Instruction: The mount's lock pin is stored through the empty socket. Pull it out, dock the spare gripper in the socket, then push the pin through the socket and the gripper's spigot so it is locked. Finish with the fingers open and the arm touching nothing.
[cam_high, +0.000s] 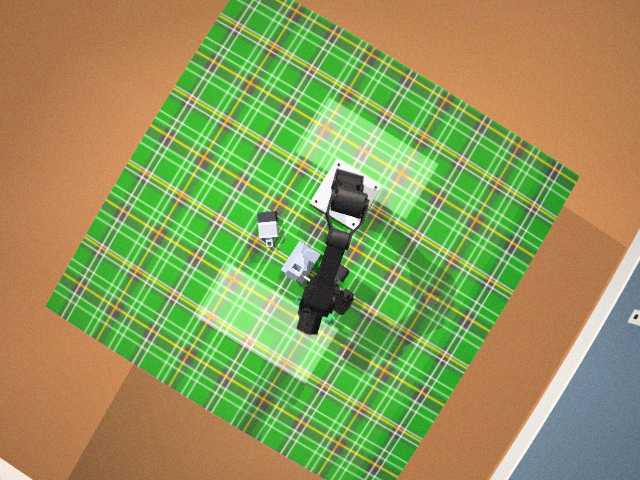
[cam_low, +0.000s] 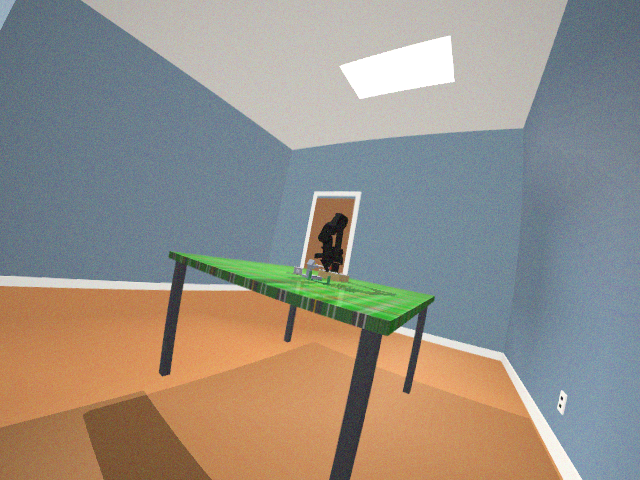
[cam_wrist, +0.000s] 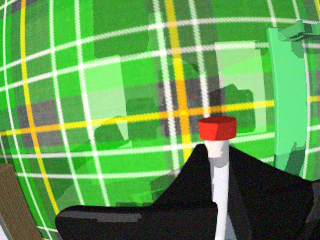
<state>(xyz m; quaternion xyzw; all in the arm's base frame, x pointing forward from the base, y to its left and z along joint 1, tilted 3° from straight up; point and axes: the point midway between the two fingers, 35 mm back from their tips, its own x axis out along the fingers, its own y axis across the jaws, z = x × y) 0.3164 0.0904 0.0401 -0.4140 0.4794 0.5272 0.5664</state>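
My gripper (cam_wrist: 208, 151) is shut on the lock pin. The pin (cam_wrist: 220, 172) has a red head and a white shaft; its head stands clear above the fingers in the wrist view. Its lower end is out of that view, so I cannot tell whether it is still in the socket. The pale blue-grey mount (cam_high: 293, 256) (cam_low: 310, 264) stands just left of the arm's forearm in the top view, with a square socket opening on top. The spare gripper (cam_high: 267, 228) (cam_low: 298, 270), light grey with a dark end, lies apart from the mount, its small spigot pointing toward the camera's lower side.
A green upright piece (cam_wrist: 290, 100) (cam_low: 328, 279) stands near the gripper, on the right in the wrist view. A tan block (cam_low: 339, 277) is behind it in the exterior view. A brown edge (cam_wrist: 15, 205) shows at the wrist view's lower left. The arm's white base plate (cam_high: 323, 196) is behind the mount.
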